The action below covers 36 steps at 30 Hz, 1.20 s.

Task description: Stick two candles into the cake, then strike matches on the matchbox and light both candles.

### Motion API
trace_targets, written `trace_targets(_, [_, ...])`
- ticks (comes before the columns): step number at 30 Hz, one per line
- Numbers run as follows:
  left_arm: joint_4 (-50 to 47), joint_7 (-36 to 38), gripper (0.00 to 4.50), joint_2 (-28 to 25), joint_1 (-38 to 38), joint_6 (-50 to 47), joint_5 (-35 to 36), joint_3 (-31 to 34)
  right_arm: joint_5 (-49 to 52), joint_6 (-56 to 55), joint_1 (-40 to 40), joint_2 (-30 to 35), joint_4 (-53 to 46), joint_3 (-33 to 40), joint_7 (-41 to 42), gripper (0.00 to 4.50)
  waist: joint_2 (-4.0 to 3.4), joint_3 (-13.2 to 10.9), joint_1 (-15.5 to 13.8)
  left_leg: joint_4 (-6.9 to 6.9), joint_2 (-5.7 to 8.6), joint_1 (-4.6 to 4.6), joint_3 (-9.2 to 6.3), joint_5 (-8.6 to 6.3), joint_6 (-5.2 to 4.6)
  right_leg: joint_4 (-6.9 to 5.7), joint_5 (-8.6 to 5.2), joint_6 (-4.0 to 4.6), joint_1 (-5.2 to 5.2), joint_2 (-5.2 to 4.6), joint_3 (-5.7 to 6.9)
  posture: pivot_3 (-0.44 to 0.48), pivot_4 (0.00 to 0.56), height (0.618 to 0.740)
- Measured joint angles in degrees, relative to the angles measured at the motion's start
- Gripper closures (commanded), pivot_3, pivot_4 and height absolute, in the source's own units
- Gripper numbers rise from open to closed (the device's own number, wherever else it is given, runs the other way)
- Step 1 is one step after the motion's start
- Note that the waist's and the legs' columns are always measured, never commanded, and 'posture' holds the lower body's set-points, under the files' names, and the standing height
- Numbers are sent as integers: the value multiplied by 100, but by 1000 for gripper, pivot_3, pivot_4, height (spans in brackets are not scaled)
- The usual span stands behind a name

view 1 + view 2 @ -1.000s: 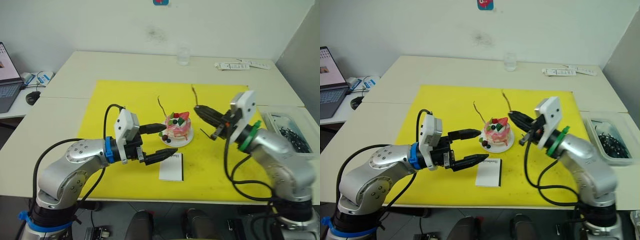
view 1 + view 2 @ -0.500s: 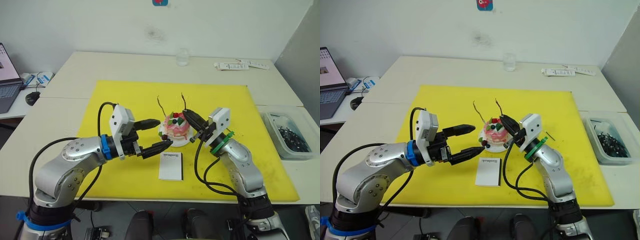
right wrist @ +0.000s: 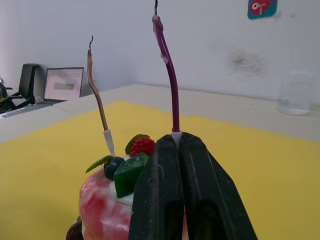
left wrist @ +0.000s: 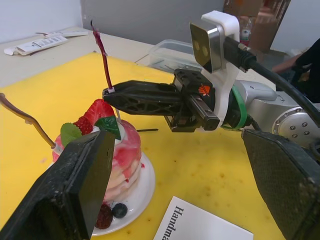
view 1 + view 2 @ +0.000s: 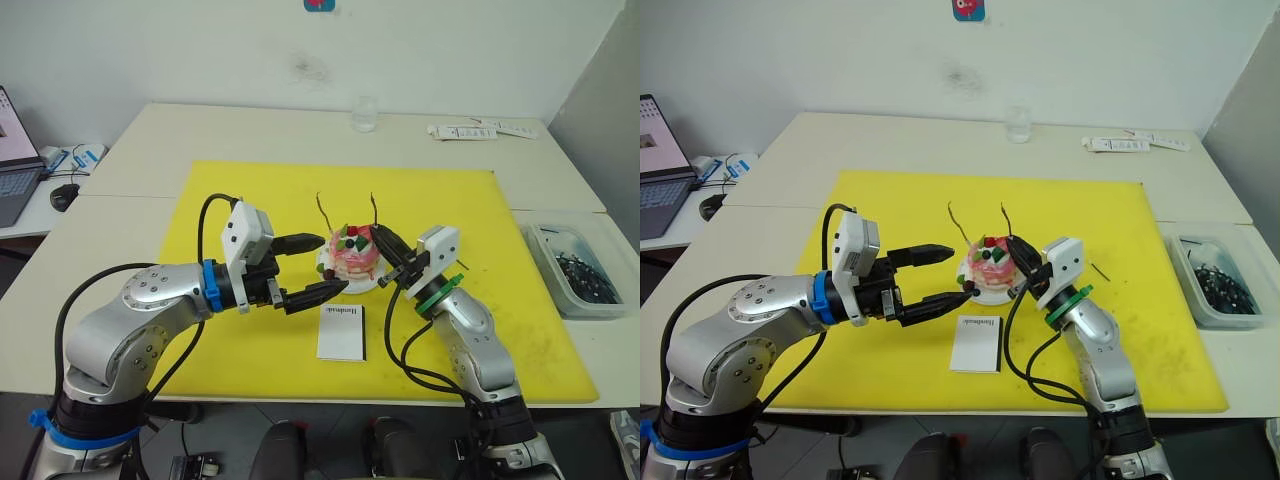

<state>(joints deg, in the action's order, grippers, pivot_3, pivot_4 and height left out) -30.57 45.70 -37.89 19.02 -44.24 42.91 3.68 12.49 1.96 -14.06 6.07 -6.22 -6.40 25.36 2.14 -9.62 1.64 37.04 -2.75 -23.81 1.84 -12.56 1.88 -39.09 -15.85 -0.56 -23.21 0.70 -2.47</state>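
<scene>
The pink-and-white cake [image 5: 354, 256] sits on its white plate [image 5: 370, 285] in the middle of the yellow mat. One thin wavy candle [image 3: 98, 95] stands stuck in its top. My right gripper [image 5: 380, 236] is shut on the pale lower end of the second candle [image 3: 169, 75] and holds it upright at the cake's top, beside the strawberry [image 4: 101, 111]. My left gripper [image 5: 331, 263] is open just left of the cake, its fingers raised well above the table. The white matchbox [image 5: 342, 331] lies flat in front of the cake. A short dark match [image 5: 1099, 270] lies to the right.
The yellow mat [image 5: 250, 200] covers the table's centre. A glass [image 5: 365, 113] and white strips [image 5: 485, 130] are at the back. A clear bin [image 5: 575, 275] with dark pieces stands at the right, and a laptop [image 5: 10, 150] and mouse [image 5: 65, 195] at the far left.
My right gripper has carried the second candle in from the right to the top of the cake and set it upright. My left gripper has moved slightly closer to the cake.
</scene>
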Motion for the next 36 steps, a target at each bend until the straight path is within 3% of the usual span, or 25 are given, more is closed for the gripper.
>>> trace_targets(21, [121, 196, 0, -78, 45, -15, -6, -106, -48, -385, 306, -285, 9, -150, -140, 4468, -1, 0, 1, -1, -1, 0, 1, 0, 0, 1, -7, -11, -1, 0, -1, 0, 150, 740])
trace_targets(36, [122, 265, 0, -103, 33, -9, -33, -182, -239, -1104, 397, -434, 580, -170, -300, 4468, -1, -1, 2, -1, -2, 1, 1, 0, 0, 0, -9, -15, -1, -1, -2, 0, 150, 740])
